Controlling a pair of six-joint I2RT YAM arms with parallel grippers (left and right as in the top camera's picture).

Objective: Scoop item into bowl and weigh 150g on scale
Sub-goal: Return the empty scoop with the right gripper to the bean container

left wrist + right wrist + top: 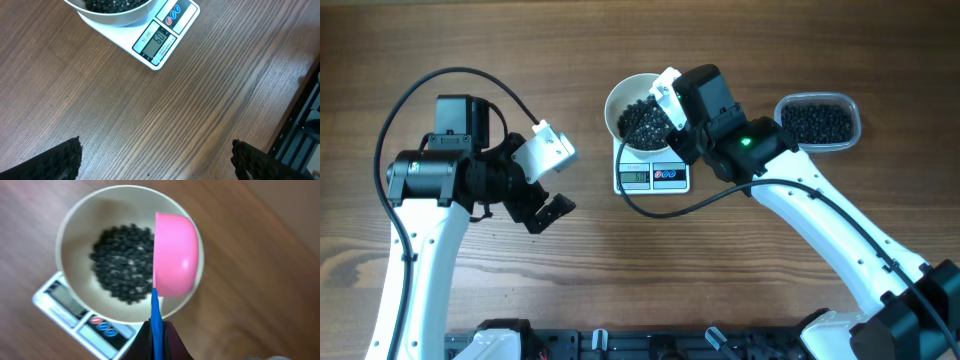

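The white bowl (623,100) stands on the small white scale (653,177) and holds a heap of the item, tiny black beads (643,125). My right gripper (157,341) is shut on the blue handle (156,315) of a pink scoop (174,255). The scoop is turned on its side over the bowl's (80,285) right half, beside the beads (122,262). From overhead the right gripper (672,112) hovers over the bowl's right rim. My left gripper (547,213) hangs open left of the scale, over bare table, with its fingertips (65,160) far apart.
A clear plastic tub (853,110) with more black beads (817,122) sits at the right, behind the right arm. The scale's display (156,41) and round buttons (172,13) face the table's front. A dark rail (620,345) runs along the near edge.
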